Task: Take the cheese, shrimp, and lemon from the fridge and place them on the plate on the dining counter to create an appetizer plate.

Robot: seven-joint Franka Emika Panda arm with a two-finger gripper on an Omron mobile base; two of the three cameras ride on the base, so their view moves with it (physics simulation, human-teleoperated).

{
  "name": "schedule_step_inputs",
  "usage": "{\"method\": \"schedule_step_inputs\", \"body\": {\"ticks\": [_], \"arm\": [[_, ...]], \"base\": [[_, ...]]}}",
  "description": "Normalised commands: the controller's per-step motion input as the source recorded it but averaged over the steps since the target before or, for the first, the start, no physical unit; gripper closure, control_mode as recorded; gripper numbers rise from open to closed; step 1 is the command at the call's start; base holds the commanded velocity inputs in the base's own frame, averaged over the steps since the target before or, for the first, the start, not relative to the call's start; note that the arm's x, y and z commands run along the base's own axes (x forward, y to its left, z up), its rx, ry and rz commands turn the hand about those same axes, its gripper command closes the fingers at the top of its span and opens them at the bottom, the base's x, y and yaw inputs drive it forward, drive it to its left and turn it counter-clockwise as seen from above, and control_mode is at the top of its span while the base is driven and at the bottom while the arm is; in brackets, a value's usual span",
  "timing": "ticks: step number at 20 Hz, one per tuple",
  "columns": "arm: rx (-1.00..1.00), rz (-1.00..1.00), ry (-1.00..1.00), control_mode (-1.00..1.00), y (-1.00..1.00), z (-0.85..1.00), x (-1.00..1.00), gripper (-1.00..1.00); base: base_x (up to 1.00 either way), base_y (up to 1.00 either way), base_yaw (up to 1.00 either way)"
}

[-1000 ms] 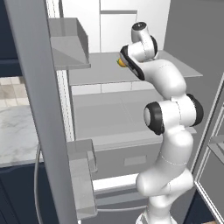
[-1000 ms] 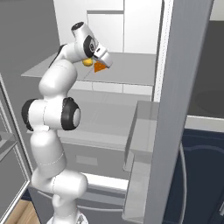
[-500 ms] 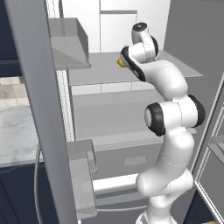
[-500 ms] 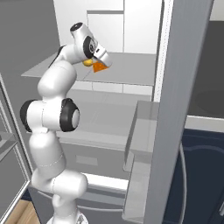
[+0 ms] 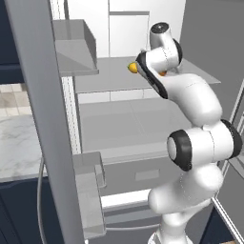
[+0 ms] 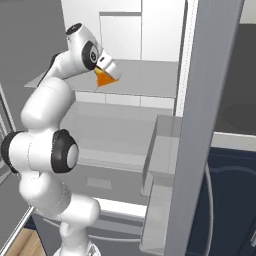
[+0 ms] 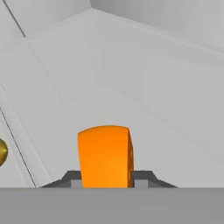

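— Where are you reaching?

— Into the fridge (image 5: 124, 28). Its door stands open, and my arm stretches in over the upper grey shelf (image 6: 145, 80), well above the drawers.

— What is your gripper doing?

— My gripper (image 7: 106, 177) is closed narrow on the cheese (image 7: 105, 155). In the hand view the orange block sits squarely between my two fingertips (image 7: 72, 179), touching both. In the right base view the cheese (image 6: 104, 77) shows just under my hand, at the front of that shelf. Whether it rests on the shelf or is lifted, I cannot tell.

— Anything else on that shelf?

— The lemon (image 5: 133, 68). It lies on the shelf just beside my hand, left of it in the left base view. Its yellow edge (image 7: 2, 152) also peeks in beside the cheese in the hand view.
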Motion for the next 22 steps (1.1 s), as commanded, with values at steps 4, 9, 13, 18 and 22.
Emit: {"method": "schedule_step_inputs", "body": {"ticks": [4,9,13,18,22], "arm": [[0.0,0.1,-0.14,-1.0,0.0,0.0,-1.0,1.0],[0.0,0.19,-0.02,-1.0,0.08,0.0,-1.0,1.0],[0.0,0.16,-0.03,-1.0,0.02,0.0,-1.0,1.0],[0.0,0.14,-0.15,-1.0,0.0,0.0,-0.99,1.0],[-0.01,0.08,-0.1,-1.0,0.05,0.0,-0.32,1.0]], "base": [[0.0,0.0,0.0],[0.0,0.0,0.0],[0.0,0.0,0.0],[0.0,0.0,0.0],[0.0,0.0,0.0]]}}
